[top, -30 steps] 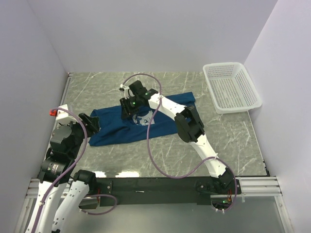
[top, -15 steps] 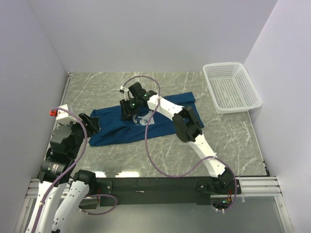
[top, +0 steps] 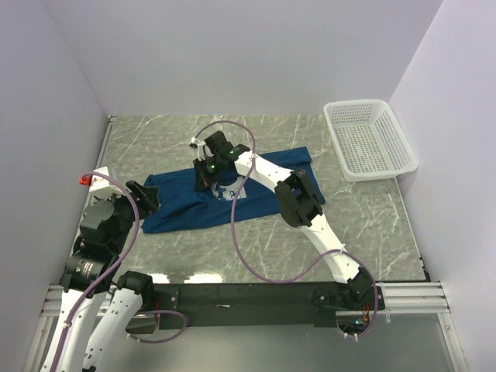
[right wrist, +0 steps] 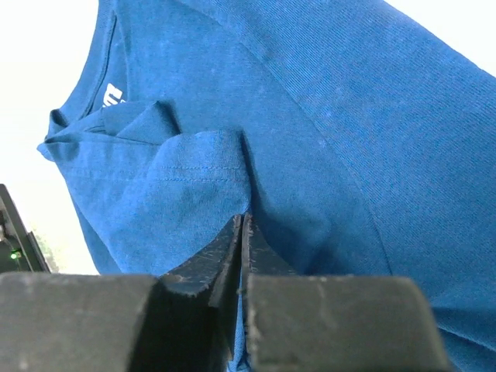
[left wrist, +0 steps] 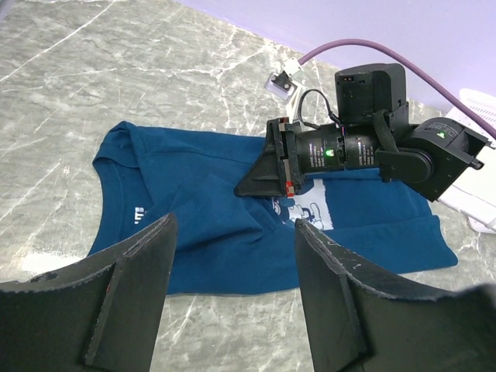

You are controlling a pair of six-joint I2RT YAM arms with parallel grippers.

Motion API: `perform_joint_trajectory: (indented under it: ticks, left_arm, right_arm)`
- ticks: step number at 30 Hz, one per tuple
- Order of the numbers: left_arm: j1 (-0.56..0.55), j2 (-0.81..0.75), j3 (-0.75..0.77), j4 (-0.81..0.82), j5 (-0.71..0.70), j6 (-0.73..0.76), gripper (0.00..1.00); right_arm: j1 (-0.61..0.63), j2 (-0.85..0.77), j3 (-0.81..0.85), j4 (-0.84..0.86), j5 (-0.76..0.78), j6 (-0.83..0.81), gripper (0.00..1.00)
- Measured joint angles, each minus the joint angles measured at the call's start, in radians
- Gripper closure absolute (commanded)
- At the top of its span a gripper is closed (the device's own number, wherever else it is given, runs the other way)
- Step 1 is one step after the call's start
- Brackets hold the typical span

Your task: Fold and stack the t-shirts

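Note:
A blue t-shirt (top: 225, 194) with a white printed picture lies spread on the marble table, collar to the left. It also shows in the left wrist view (left wrist: 194, 225) and fills the right wrist view (right wrist: 325, 139). My right gripper (top: 203, 180) reaches over the shirt's middle and is shut on a pinched fold of the blue cloth (right wrist: 244, 221). My left gripper (top: 146, 195) is open and empty, held back above the table at the shirt's left end. Its fingers (left wrist: 132, 294) frame the shirt's near hem.
A white plastic basket (top: 368, 139) stands at the back right corner. A purple cable (top: 236, 232) from the right arm loops over the shirt. White walls close in the table on three sides. The small red-tipped part near the left wall belongs to my left arm.
My right gripper has come down slightly over the shirt and closed on the cloth. The left arm has not moved.

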Motion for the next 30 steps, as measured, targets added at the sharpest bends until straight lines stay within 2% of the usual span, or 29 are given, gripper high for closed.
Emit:
perform_joint_trajectory:
  ticks: [9, 17, 30]
  left_arm:
    - [0.0, 0.0, 0.0, 0.0, 0.003, 0.001, 0.33]
    - [0.0, 0.001, 0.0, 0.0, 0.003, 0.001, 0.32]
    - [0.0, 0.002, 0.0, 0.0, 0.004, 0.0, 0.32]
  right_arm:
    - [-0.016, -0.035, -0.007, 0.008, -0.005, 0.0, 1.0]
    - [-0.047, -0.117, -0.033, 0.036, -0.012, -0.001, 1.0]
    - [-0.087, -0.153, -0.191, 0.071, 0.036, -0.004, 1.0]
